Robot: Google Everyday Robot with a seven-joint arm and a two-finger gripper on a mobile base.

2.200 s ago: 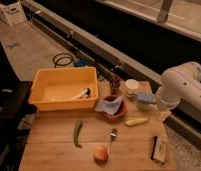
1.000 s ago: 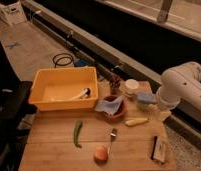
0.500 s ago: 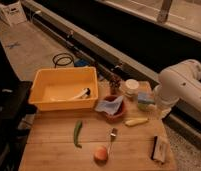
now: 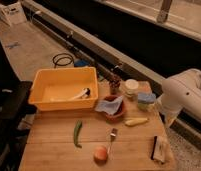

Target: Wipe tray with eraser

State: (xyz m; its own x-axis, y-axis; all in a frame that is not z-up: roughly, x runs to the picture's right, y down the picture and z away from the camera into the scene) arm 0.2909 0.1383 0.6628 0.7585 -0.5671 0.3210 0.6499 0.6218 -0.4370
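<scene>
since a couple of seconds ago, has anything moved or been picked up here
Only the robot arm at the right side of the table shifted, and just slightly; its gripper hangs at the arm's lower end, over the table's right edge. Nothing was taken hold of or let go. The eraser stays at the near right corner, the tray at the left.
</scene>
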